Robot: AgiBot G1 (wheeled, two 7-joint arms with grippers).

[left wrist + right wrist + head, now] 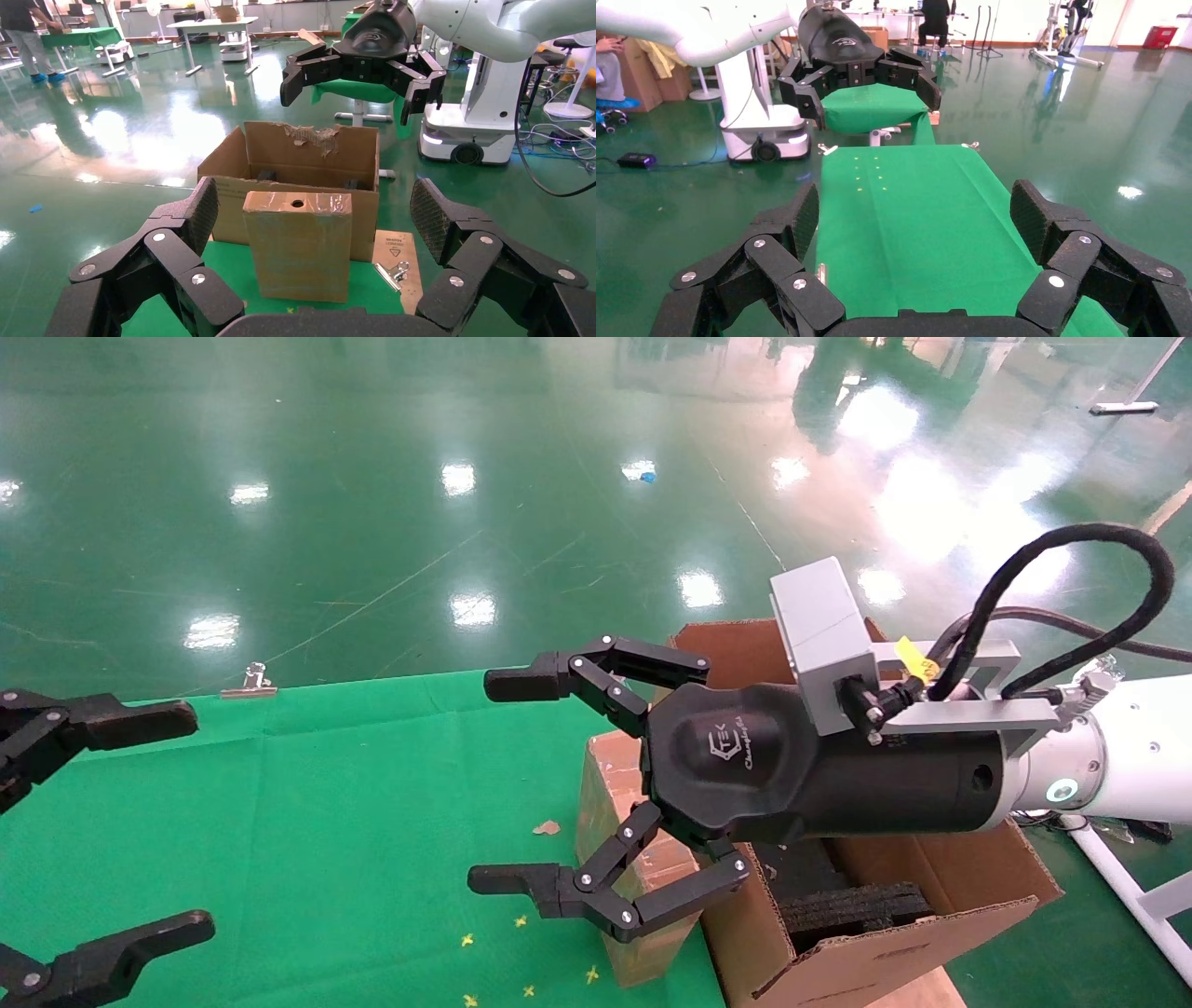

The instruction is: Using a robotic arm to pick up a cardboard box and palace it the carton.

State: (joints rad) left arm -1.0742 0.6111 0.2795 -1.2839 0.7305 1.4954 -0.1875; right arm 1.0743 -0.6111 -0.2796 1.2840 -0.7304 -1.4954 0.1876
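The cardboard box (607, 786) stands upright on the green cloth, against the carton's near wall. It faces me in the left wrist view (299, 246), glossy with tape and with a small hole in its top. The carton (941, 882) is open, with black foam (852, 907) inside and a torn flap (313, 135). The robotic arm's right gripper (481, 782) hangs open and empty above the cardboard box, fingers pointing left, and partly hides it. It also shows in the left wrist view (351, 98). My left gripper (197, 822) is open and empty at the cloth's left, facing the box.
The green cloth (354, 822) covers the table, with yellow marks (521, 922) and a brown scrap (547, 827) on it. A metal clip (250, 682) holds its far edge, and another clip (393, 270) lies beside the box. Shiny green floor surrounds the table.
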